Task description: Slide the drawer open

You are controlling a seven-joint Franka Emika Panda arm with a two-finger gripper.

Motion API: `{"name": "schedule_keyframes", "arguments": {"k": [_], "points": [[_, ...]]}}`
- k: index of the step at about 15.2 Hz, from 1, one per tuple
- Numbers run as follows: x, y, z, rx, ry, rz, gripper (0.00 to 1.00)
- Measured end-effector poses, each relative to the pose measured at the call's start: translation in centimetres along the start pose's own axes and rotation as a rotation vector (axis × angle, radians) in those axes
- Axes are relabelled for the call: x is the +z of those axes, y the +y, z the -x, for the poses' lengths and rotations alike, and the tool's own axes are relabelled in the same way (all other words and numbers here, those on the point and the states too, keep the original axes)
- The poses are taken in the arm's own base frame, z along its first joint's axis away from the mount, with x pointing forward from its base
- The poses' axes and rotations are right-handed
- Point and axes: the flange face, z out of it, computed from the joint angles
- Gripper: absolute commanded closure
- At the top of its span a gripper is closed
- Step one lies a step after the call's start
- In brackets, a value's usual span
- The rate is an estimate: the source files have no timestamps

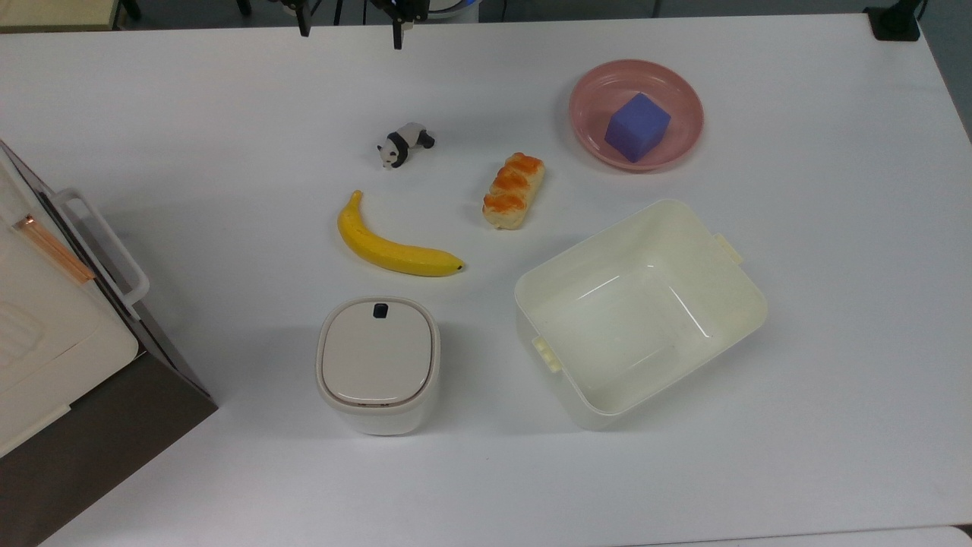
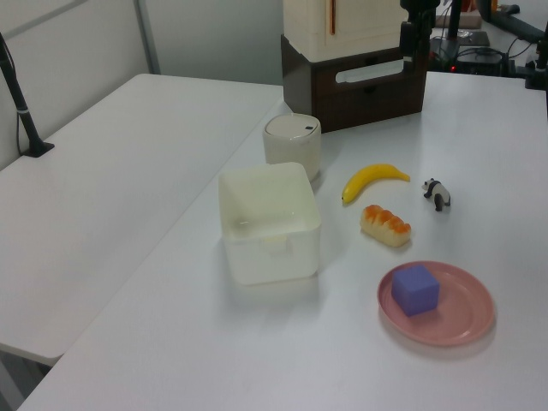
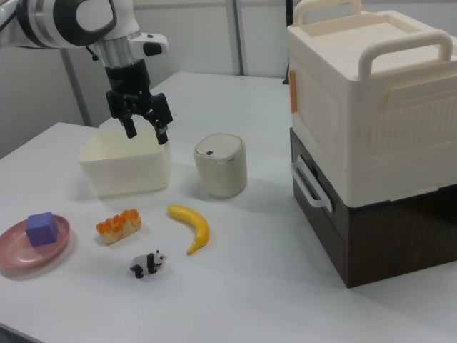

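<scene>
You have no readable writing or brand marks on anything here. Your work surface is a smooth white table (image 1: 835, 304), with a second white table (image 2: 103, 197) beside it in the left view and pale wall panels behind.

Your gripper (image 3: 145, 128) hangs in the air with its two dark fingers spread apart and nothing between them; in the right view it sits in front of the cream open plastic bin (image 3: 125, 168).

The drawer (image 3: 371, 229) is at the right view's right: a dark brown front with a white bar handle (image 3: 308, 187), pushed in flush with its cabinet. A ribbed cream appliance (image 3: 371, 93) with a copper strip sits on top of it.

Spread over the table you see a rounded lidded canister (image 1: 377, 365), a glossy yellow banana (image 1: 391, 247), a glazed bread roll (image 1: 514, 190), a small panda figure (image 1: 402, 144), and a purple cube (image 1: 637, 127) lying in a pink plate (image 1: 588, 106).
</scene>
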Motion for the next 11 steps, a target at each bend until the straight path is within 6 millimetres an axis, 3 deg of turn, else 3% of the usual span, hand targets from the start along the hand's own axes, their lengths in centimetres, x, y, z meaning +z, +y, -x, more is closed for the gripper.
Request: {"name": "schedule_keyframes", "arguments": {"k": [11], "points": [[0.23,-0.65,-0.09,-0.123,-0.004,0.0,0.0]]}}
